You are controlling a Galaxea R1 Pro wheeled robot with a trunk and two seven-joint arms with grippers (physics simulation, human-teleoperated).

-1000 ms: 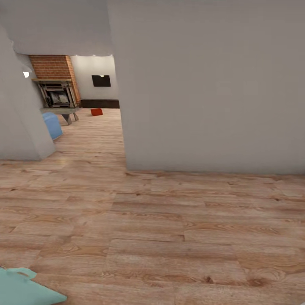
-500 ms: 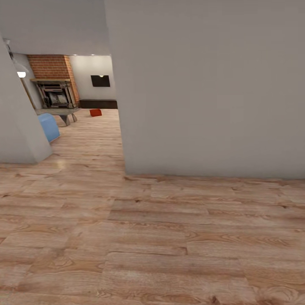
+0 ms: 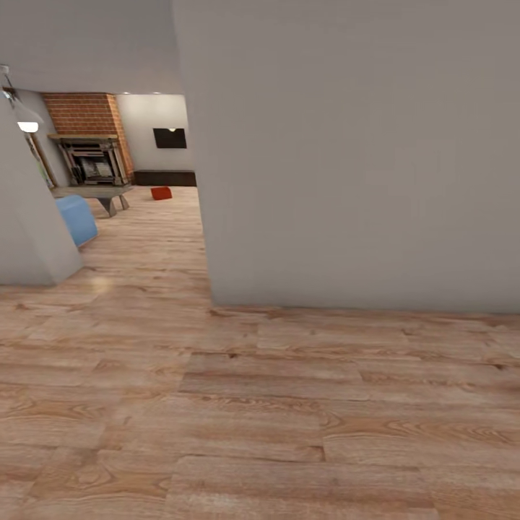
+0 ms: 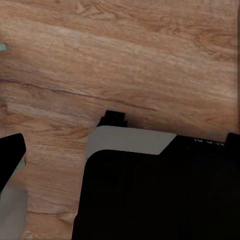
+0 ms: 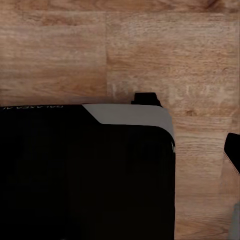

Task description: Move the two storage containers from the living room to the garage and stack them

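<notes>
One red-orange storage container (image 3: 160,193) sits far off on the light wood floor of the living room, seen through the opening at the left of the head view. In the left wrist view my left gripper (image 4: 120,150) hangs over the wood floor with a dark finger (image 4: 10,161) at the picture's edge and nothing between the fingers. In the right wrist view my right gripper (image 5: 120,150) hangs the same way, one finger (image 5: 233,150) at the edge, holding nothing.
A large grey wall (image 3: 347,159) stands ahead, its corner (image 3: 209,289) beside the opening. A second wall corner (image 3: 36,245) flanks the opening's left. Beyond lie a blue sofa (image 3: 76,217), a grey low table (image 3: 97,192) and a brick fireplace (image 3: 90,148). My black base (image 4: 155,195) shows below the wrists.
The whole head view has shifted: the camera has moved on. The teal object at the lower left has slid out of the picture, and the left wall corner sits nearer the edge.
</notes>
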